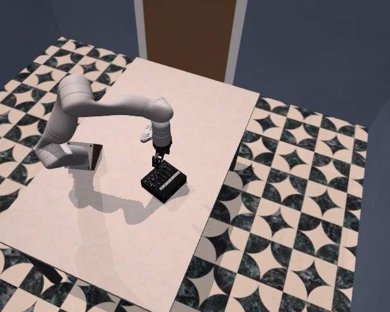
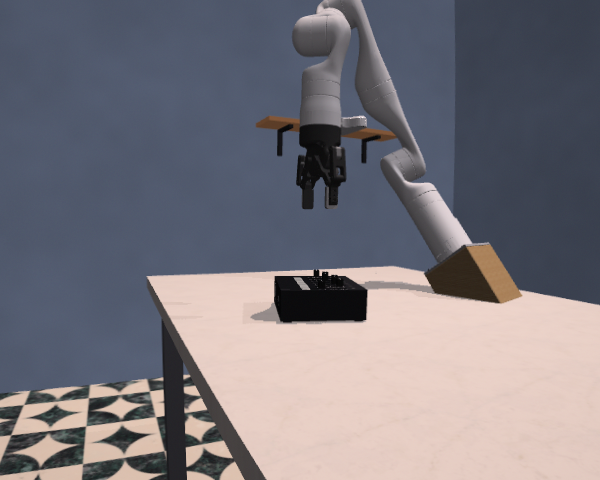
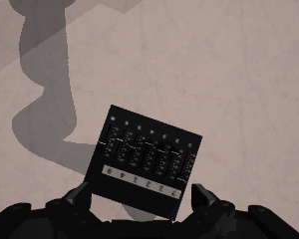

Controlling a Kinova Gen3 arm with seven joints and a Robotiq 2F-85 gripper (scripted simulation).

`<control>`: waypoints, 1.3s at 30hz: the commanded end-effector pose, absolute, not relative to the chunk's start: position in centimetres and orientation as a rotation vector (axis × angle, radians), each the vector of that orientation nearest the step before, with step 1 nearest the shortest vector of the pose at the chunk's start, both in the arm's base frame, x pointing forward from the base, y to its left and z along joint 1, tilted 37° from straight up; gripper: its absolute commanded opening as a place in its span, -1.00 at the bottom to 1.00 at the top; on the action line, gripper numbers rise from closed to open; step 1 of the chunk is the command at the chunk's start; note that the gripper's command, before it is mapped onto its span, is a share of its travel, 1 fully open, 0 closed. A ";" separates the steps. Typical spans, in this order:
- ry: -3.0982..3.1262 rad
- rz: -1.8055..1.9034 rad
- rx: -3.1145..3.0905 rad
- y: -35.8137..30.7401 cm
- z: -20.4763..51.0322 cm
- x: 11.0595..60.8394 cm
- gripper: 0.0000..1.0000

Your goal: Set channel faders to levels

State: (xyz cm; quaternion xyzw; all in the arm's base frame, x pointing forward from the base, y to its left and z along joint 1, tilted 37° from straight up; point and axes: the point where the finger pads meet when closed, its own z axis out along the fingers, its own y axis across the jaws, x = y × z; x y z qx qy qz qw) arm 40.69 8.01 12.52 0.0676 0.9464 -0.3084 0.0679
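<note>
The black lighting desk (image 1: 163, 181) stands on its feet on the table; it also shows in the exterior view (image 2: 320, 298) and in the wrist view (image 3: 146, 159). It has several faders in a row and a pale tape strip (image 3: 142, 181) with written digits, too small to read surely. My gripper (image 2: 319, 197) is open and empty. It hangs well above the desk, fingers pointing down; in the top view (image 1: 157, 162) it appears over the desk's far edge. In the wrist view the fingertips frame the desk's tape side.
The arm's wooden base block (image 2: 472, 273) sits on the table behind the desk. A wall shelf (image 2: 325, 129) is behind the arm. The table's edge (image 2: 197, 377) runs some way from the desk's left side.
</note>
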 end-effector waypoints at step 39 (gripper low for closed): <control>3.000 -0.998 -0.567 7.3 10.5 39.8 1.00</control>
